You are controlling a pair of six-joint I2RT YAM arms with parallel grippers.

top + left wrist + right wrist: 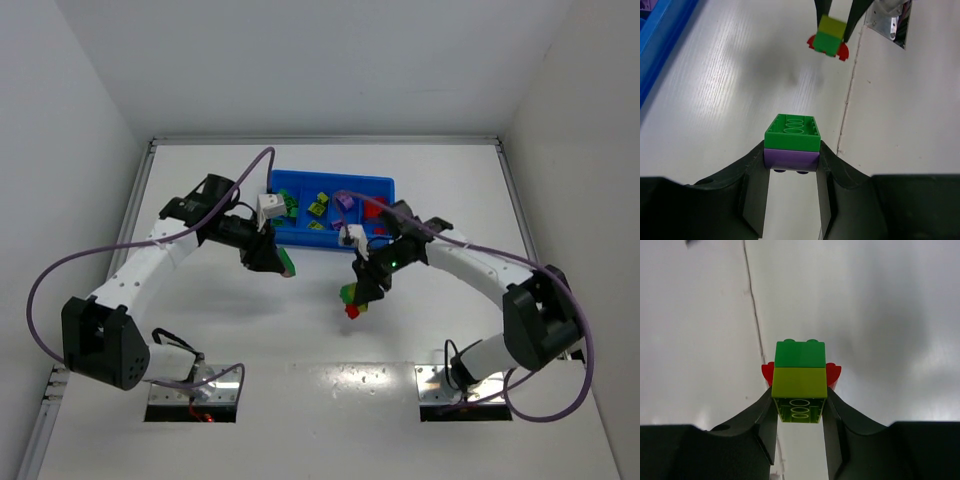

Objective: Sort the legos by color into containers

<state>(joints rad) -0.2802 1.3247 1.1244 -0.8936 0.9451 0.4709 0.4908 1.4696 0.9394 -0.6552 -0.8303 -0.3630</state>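
Left arm (150, 262) and right arm (480, 265) bent inward, wrists near-side of the blue tray (330, 177); left jaws clamp a green-purple stack (792, 137), right jaws a green-yellow-red stack (800, 375).

The left gripper (279, 262) pinches a green brick (288, 263) between its fingers, the right gripper (359, 295) clamps a green-and-red stack (351, 303) at its fingertips, well apart from the left fingers, and the blue tray (300, 181) of loose bricks (319, 208) lies just beyond both.
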